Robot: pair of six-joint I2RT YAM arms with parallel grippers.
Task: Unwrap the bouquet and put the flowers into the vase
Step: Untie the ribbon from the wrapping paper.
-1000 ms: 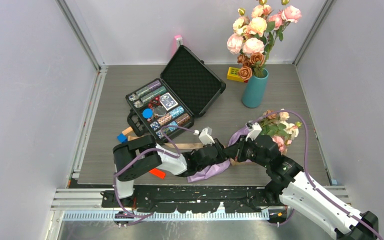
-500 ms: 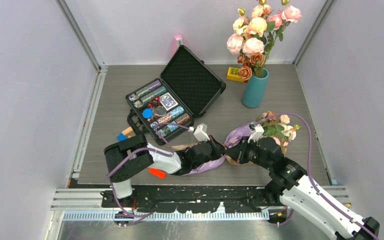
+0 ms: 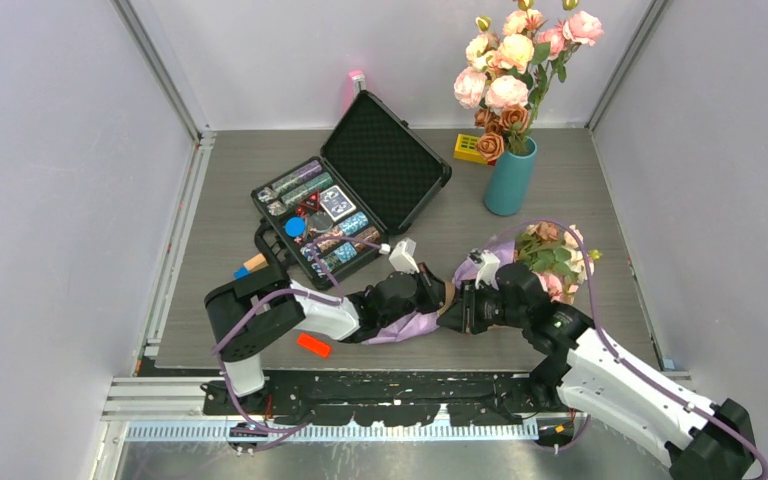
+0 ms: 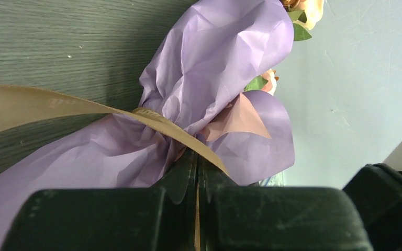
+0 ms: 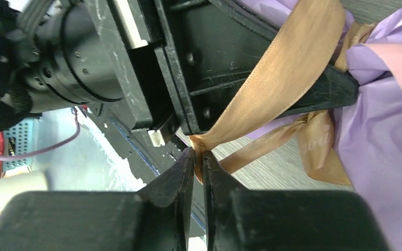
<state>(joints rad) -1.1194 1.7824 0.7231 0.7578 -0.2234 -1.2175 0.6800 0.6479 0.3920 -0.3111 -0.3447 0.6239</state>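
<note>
The two grippers have stayed close together since a second ago. The left gripper (image 4: pixel 197 172) and right gripper (image 5: pixel 199 157) each pinch the one tan ribbon (image 5: pixel 288 68). The one bouquet (image 3: pixel 412 326) lies by the table's (image 3: pixel 240 180) near edge, and bare tabletop separates it from the single vase (image 3: pixel 509 178).

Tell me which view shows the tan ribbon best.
Right wrist: the ribbon runs into the right hand, knot visible. Left wrist shows one band across lilac paper; top view barely shows it.
</note>
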